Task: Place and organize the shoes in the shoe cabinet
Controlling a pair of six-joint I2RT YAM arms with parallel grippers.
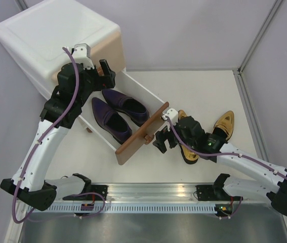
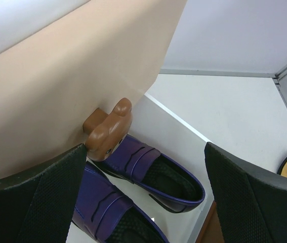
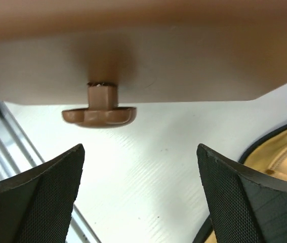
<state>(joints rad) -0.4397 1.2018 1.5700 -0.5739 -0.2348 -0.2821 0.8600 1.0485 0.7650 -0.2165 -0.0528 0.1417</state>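
Top view: shoe cabinet (image 1: 57, 40) far left on the counter (image 1: 204, 91), lower drawer (image 1: 142, 132) pulled out, purple pair (image 1: 119, 112) inside, gold pair (image 1: 225, 124) out on the counter beside the right fingers (image 1: 161, 143). Left wrist: left fingers (image 2: 37, 197) released, upper drawer's (image 2: 72, 76) bear knob (image 2: 108, 132) just ahead, ungripped; an off-centre pinch may slip, or a pull drag the light cabinet. Right wrist: fingers spread, short of the brown knob (image 3: 99, 112); pushing now would likely shut the gold shoes out.
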